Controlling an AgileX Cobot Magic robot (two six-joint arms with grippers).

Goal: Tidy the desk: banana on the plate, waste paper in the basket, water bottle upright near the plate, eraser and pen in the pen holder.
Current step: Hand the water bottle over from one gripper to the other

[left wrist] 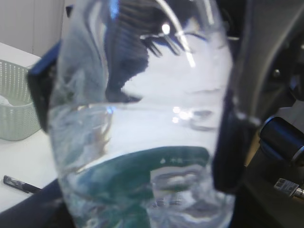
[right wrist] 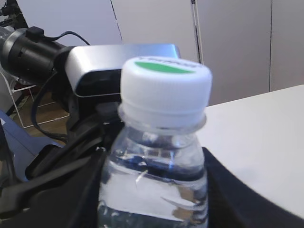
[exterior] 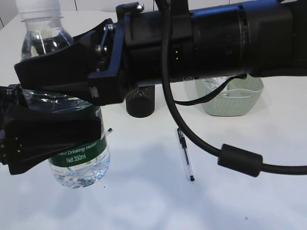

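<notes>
Looming closest to the lens, one clear water bottle (exterior: 72, 139) is held upright above the left of the white desk (exterior: 144, 201), its base off the surface, its white cap (exterior: 41, 9) at the top edge of the exterior view and its green label facing out. Two black arms crowd it. At far left, the left claw (exterior: 29, 143) sits at label height, its dark fingers (left wrist: 40, 90) flanking the bottle's lower body in the wrist view; whether they press the plastic or stand just clear cannot be told. Above it, the right claw (exterior: 72, 67), reaching across from the right, is clenched around the bottle's shoulder below the neck, its jaws on either side in the right wrist view.

Right of the bottle, bare desk runs to the near edge of the exterior view. One black pen holder (exterior: 140, 103) stands behind, partly hidden by the right arm. One pen (exterior: 185, 155) lies flat on open desk, well apart from the bottle, its dark tip toward the camera. A black cable (exterior: 225, 155) from the right arm crosses in front of it. At back right, one pale green basket (exterior: 235, 100) sits under the arm, something white inside.

Pale wall panels close the room behind.
</notes>
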